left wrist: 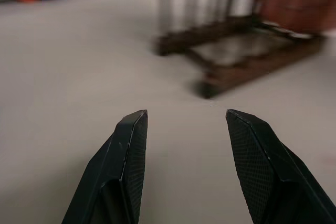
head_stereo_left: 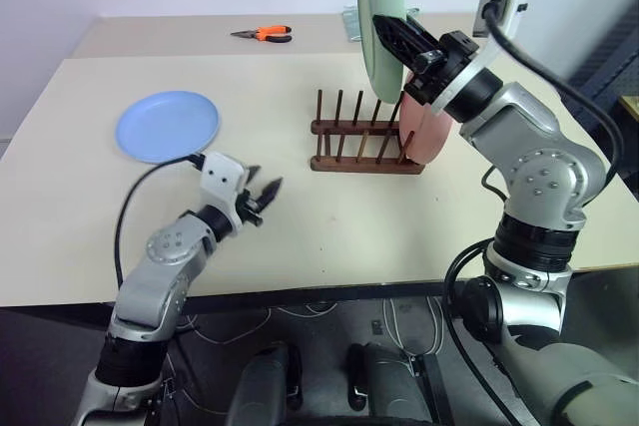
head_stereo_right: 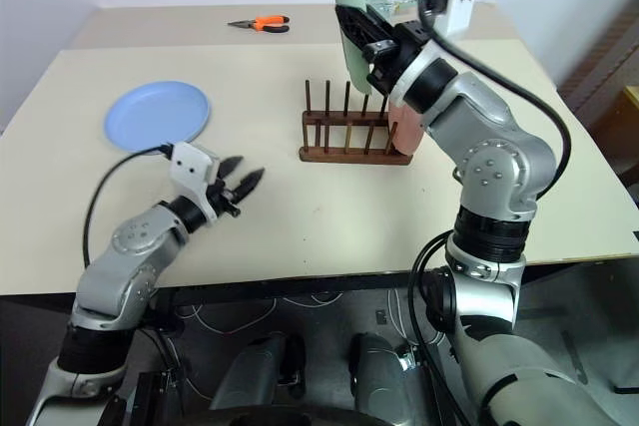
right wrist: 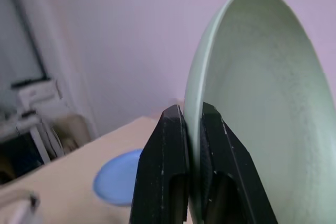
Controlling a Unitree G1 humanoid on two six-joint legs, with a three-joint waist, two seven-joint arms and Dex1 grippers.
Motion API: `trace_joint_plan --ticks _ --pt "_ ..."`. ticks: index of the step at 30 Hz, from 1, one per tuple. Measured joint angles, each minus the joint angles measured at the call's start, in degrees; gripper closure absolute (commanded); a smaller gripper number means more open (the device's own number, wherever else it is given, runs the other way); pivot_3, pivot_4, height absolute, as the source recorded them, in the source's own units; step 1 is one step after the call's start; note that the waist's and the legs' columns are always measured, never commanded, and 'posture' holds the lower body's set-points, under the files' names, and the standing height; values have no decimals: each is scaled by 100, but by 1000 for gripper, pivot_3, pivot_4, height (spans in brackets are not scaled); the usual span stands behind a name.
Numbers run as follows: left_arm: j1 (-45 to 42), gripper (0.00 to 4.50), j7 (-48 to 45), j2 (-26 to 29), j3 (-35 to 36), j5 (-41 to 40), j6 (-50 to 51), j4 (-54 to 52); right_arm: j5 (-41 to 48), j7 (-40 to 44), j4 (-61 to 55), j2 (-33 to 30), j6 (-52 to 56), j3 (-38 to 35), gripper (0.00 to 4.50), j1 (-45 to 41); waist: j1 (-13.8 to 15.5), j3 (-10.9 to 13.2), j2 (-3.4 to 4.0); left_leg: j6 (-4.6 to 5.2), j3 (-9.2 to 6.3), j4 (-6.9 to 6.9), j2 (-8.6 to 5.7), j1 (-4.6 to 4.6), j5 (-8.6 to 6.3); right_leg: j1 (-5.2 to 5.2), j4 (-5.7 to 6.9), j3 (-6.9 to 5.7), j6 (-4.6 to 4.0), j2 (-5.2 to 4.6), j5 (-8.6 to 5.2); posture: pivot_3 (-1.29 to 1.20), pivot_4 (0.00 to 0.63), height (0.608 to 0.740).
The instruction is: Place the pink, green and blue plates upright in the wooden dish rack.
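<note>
Above the rack [head_stereo_left: 364, 137] hangs the green plate [head_stereo_left: 379, 17], upright, its rim clenched in the right hand [head_stereo_left: 391, 37]; pink plate [head_stereo_left: 427, 127] stands in the rack's right end; blue plate [head_stereo_left: 167, 125] lies flat well left of the rack on the tabletop [head_stereo_left: 300, 216]; left hand [head_stereo_left: 262, 197] nearer, released, empty.

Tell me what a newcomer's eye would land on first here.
The green plate, held upright and high above the wooden dish rack in the right gripper. Next, the pink plate already standing at the rack's right end, and the blue plate lying flat on the table's left side beyond the open, empty left gripper.
</note>
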Motion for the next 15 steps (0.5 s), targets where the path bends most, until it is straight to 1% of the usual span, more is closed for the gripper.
trace_joint_plan --ticks 4,6,9,15 --pt "0 2098 -154 -30 4 -114 28 -168 719 -715 117 224 546 -395 4500 -21 -7 -10 24 15 7 -6 5 0 13 -6 5 0 -6 5 0 0 150 740" --pt "1 2098 -215 -31 3 -117 66 -169 922 -994 258 276 700 -458 4500 -26 4 -11 25 17 9 -5 5 -3 14 -6 4 0 -6 5 0 0 150 740" --pt "15 2098 -231 -31 6 -116 110 -169 968 -1167 472 253 769 -437 4500 -25 29 -11 25 23 11 -2 5 -6 12 -6 4 0 -5 7 0 0 150 740" --pt "55 2098 -247 -46 4 -107 135 -170 699 -1053 1194 11 523 -211 4500 -60 23 -11 25 27 14 2 6 -6 11 -5 5 0 -4 12 0 0 150 740"
